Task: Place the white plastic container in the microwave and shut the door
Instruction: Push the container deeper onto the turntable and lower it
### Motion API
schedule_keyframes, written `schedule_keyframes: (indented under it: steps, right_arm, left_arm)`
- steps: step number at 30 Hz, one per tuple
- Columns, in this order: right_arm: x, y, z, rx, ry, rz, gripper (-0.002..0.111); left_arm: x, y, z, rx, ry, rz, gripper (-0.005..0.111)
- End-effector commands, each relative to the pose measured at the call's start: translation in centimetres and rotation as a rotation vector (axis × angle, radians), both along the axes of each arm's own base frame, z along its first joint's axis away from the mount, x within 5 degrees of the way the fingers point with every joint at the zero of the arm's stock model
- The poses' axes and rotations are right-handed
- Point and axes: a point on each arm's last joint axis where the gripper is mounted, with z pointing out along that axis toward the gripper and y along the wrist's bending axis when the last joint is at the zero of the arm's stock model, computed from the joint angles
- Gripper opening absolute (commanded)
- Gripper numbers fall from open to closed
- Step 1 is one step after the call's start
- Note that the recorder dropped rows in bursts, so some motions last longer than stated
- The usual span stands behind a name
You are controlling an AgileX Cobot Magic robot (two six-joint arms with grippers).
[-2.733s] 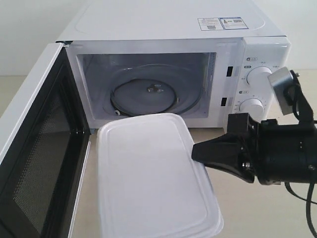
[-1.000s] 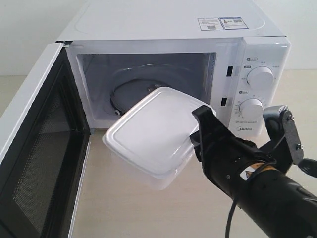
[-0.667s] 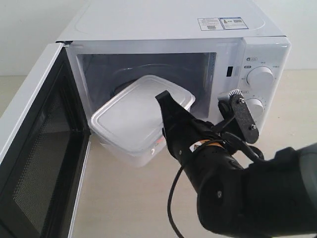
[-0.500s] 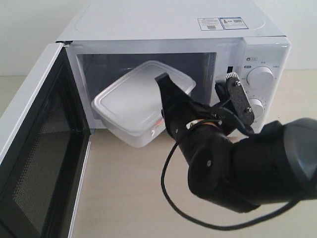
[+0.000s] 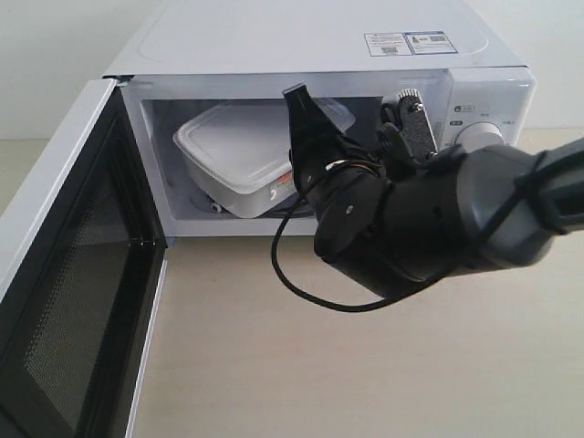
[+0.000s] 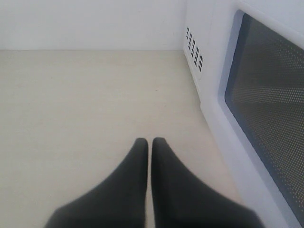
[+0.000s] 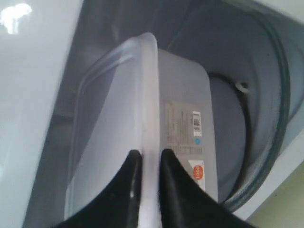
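A: The right end effector [image 7: 147,159] is clamped on the rim of the white translucent rectangular plastic container [image 7: 183,99], held tilted inside the boxy white microwave [image 5: 274,46].
B: Its long axis runs diagonally, from front left to back right. The left end effector [image 6: 149,145], tips together, sits beside the open mesh-windowed door [image 5: 55,274].

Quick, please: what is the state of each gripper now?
Left gripper: closed, holding nothing.
Right gripper: closed on the rim of the white plastic container.
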Motion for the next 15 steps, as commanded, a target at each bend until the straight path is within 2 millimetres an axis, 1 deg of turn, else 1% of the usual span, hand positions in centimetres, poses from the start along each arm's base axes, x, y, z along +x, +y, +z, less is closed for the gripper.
schedule_keyframes:
  steps: [1,5,11,15]
  right_arm:
    - [1.1,0.9,-0.3,-0.004,-0.043,-0.022,0.000]
    - [2.0,1.5,-1.1,0.020,-0.035,-0.043,0.000]
    - [2.5,1.2,-1.1,0.020,-0.097,-0.103,0.000]
    - [2.5,1.5,-2.2,0.000,-0.064,-0.087,0.000]
  left_arm:
    - [0.0,0.0,0.1,-0.014,-0.006,0.006,0.004]
    - [0.0,0.0,0.1,-0.014,-0.006,0.006,0.004]
    - [0.0,0.0,0.1,-0.014,-0.006,0.006,0.004]
    - [0.0,0.0,0.1,-0.014,-0.006,0.006,0.004]
